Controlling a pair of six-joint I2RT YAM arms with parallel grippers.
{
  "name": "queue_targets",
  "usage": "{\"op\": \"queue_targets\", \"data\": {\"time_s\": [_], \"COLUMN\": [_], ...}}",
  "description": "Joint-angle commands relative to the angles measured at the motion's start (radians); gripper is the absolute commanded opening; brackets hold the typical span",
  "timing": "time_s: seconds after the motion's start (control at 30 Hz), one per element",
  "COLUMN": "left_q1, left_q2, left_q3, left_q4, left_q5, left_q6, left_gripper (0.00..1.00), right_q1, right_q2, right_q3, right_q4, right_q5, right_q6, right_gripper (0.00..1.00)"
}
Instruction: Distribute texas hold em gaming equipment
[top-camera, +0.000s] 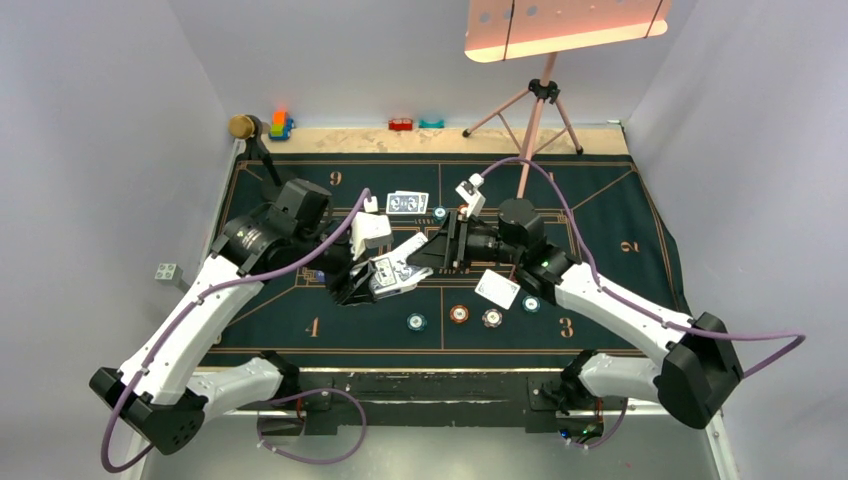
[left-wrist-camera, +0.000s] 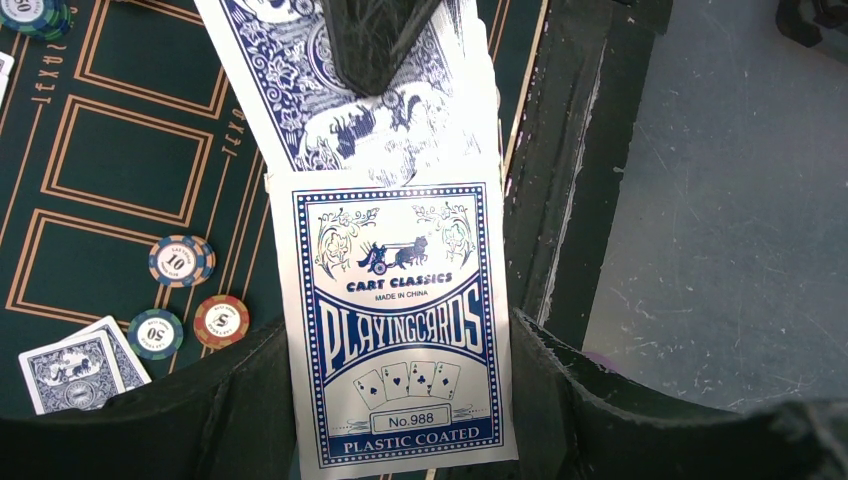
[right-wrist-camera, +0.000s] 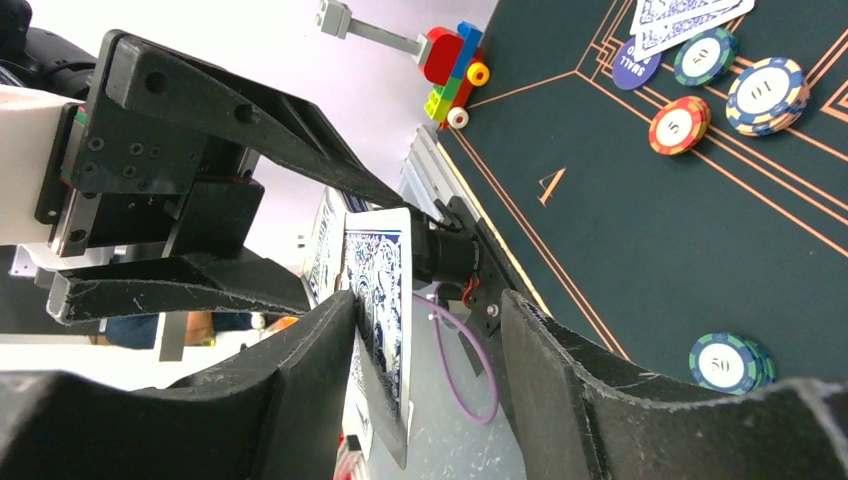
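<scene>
My left gripper (left-wrist-camera: 400, 352) is shut on a deck of playing cards (left-wrist-camera: 400, 330) with a blue printed front, held above the green mat (top-camera: 620, 200). A blue-backed card (left-wrist-camera: 290, 80) sticks out past the deck's far end. My right gripper (right-wrist-camera: 430, 340) stands open round that card (right-wrist-camera: 385, 290): the card rests against one finger (right-wrist-camera: 310, 370), with a gap to the other. In the top view the two grippers meet at mid-table, left gripper (top-camera: 385, 275) and right gripper (top-camera: 425, 250). Chips (top-camera: 458, 314) and dealt cards (top-camera: 407, 202) lie on the mat.
A dark-blue button (right-wrist-camera: 637, 62) and more chips (right-wrist-camera: 768, 95) lie by cards near the 4 mark. A loose card (top-camera: 497, 289) sits under the right arm. Toy blocks (top-camera: 280, 124) and a tripod (top-camera: 540, 110) stand at the back edge.
</scene>
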Motion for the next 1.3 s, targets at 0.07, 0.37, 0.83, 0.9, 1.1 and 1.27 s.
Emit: {"op": "queue_targets", "data": {"time_s": [0.07, 0.37, 0.83, 0.9, 1.1, 1.27], "left_q1": [0.007, 0.008, 0.008, 0.008, 0.008, 0.009], "left_q2": [-0.032, -0.035, -0.041, -0.039, -0.034, -0.033], "left_q3": [0.031, 0.031, 0.027, 0.028, 0.03, 0.031], "left_q4": [0.018, 0.015, 0.013, 0.015, 0.016, 0.014], "left_q5": [0.03, 0.032, 0.027, 0.027, 0.028, 0.028], "left_q6": [0.005, 0.003, 0.007, 0.006, 0.005, 0.005], "left_gripper": [0.0, 0.0, 0.0, 0.0, 0.0, 0.0], "right_q1": [-0.021, -0.025, -0.052, -0.061, -0.074, -0.09], "right_q2": [-0.04, -0.055, -0.097, -0.103, -0.111, -0.13], "right_q3": [0.002, 0.021, 0.056, 0.056, 0.063, 0.08], "right_q4": [-0.042, -0.077, -0.141, -0.143, -0.153, -0.179], "right_q5": [0.031, 0.046, 0.089, 0.086, 0.072, 0.075], "right_q6": [-0.043, -0.069, -0.114, -0.118, -0.124, -0.137], "right_gripper": [0.55, 0.49, 0.48, 0.43, 0.29, 0.28]}}
